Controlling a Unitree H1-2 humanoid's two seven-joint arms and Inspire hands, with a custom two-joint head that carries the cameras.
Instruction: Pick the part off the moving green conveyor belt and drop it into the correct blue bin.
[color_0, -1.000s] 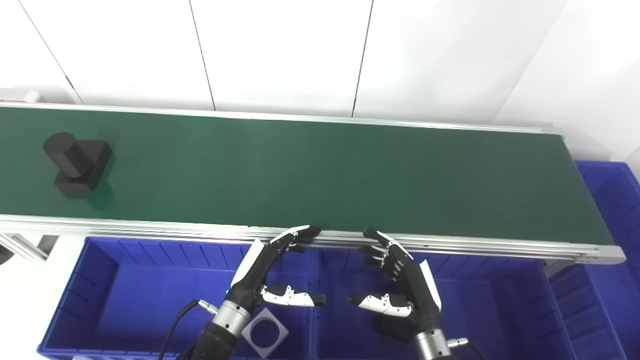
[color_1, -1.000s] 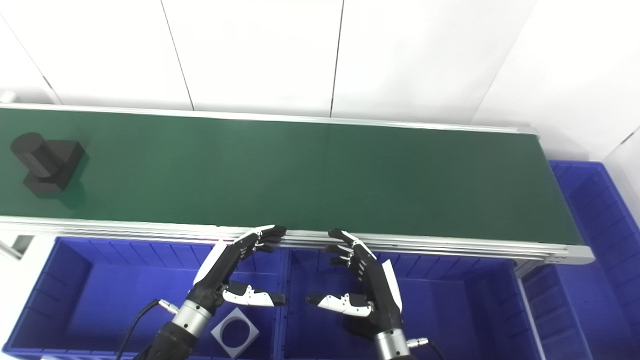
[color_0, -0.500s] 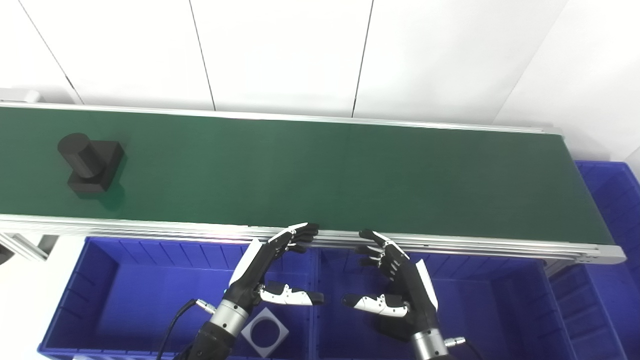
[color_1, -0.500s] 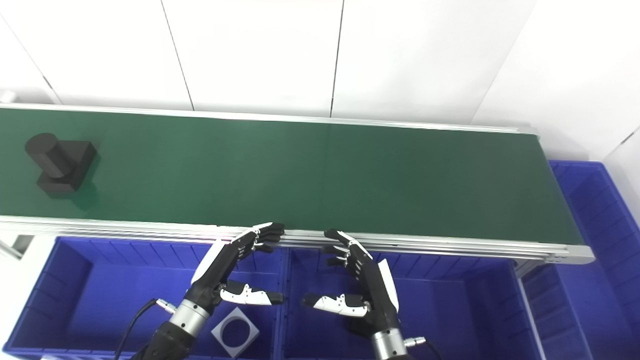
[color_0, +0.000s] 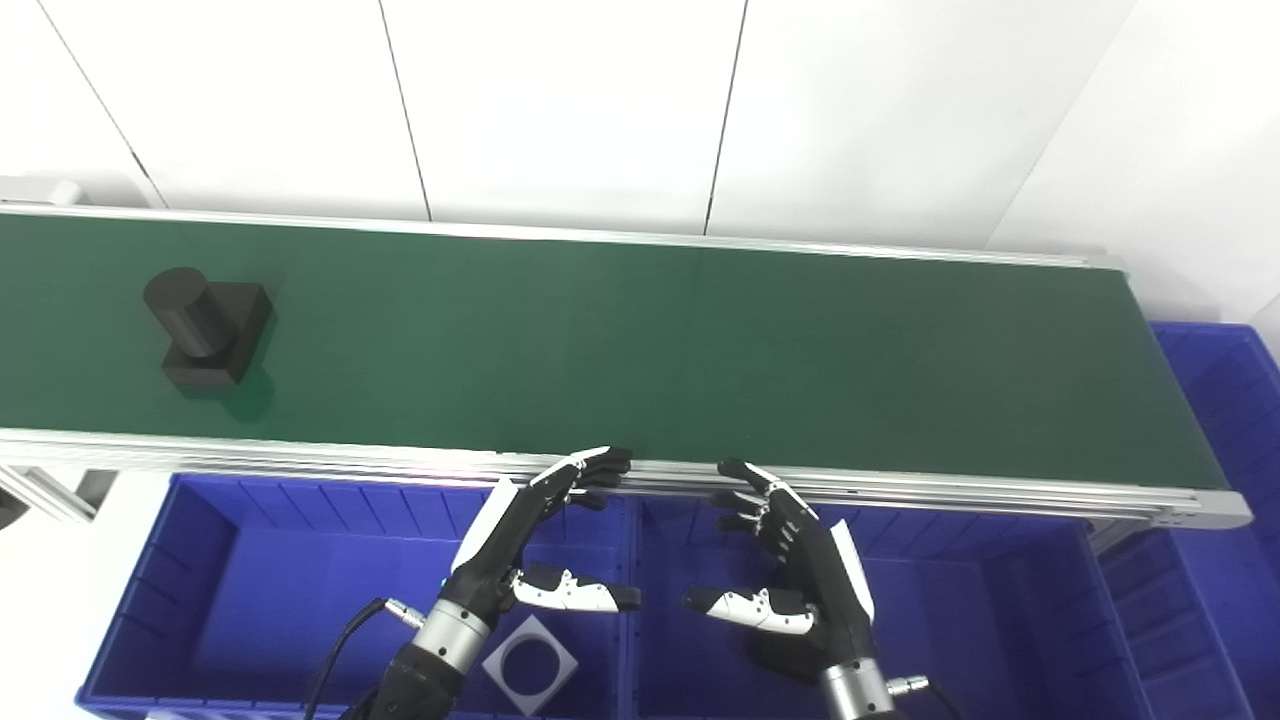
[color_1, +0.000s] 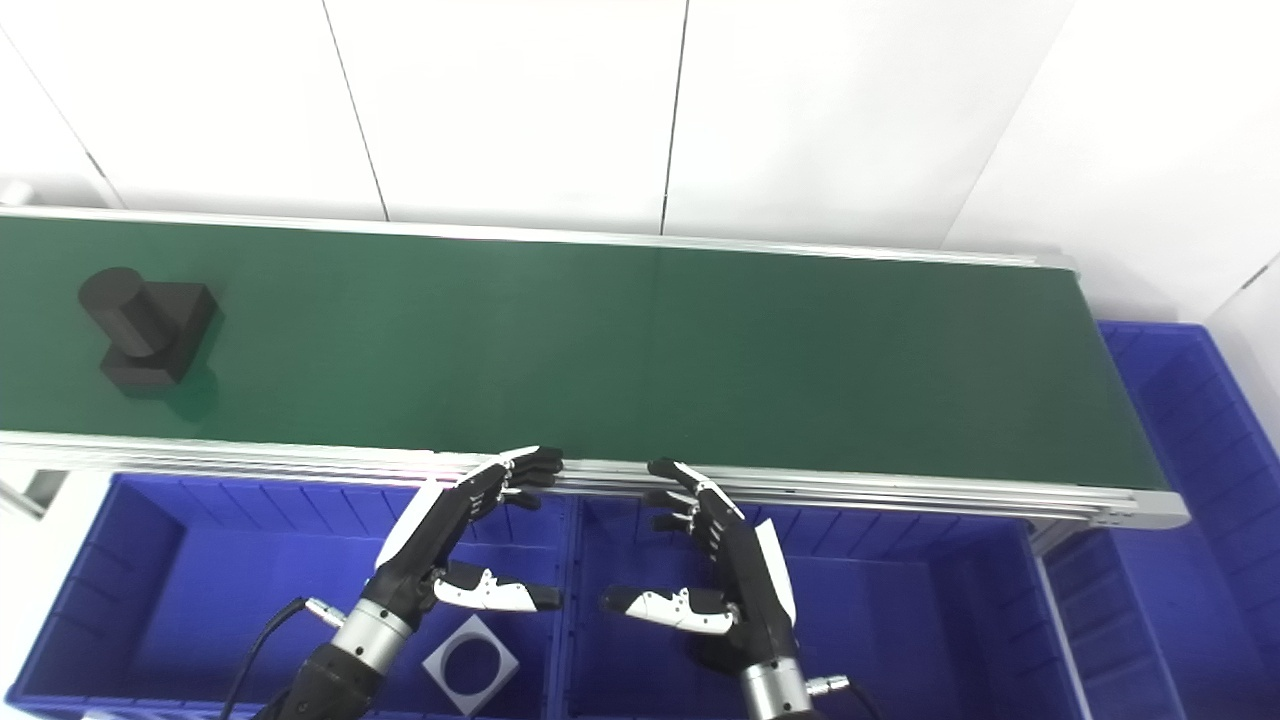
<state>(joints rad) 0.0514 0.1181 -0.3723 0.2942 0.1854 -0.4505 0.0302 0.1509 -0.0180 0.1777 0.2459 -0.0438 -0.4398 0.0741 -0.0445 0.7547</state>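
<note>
Meanwhile, the green conveyor belt (color_0: 640, 340) has carried the black part (color_0: 205, 325), a cylinder standing on a square block, rightward from where it sat a second ago; it still rides near the belt's left end, well apart from both hands. Below the belt's near rail stand two blue bins side by side. The left bin (color_0: 250, 570) holds a grey square plate with a round hole (color_0: 530, 665), lying flat near the dividing wall; the right bin (color_0: 980, 600) holds another black part, partly hidden under the right hand. A third blue bin (color_0: 1225, 400) sits past the belt's right end. The left hand (color_0: 530, 545) and right hand (color_0: 790, 560) hover over the bins as before, fingers spread, thumbs out, holding nothing, fingertips by the rail.
</note>
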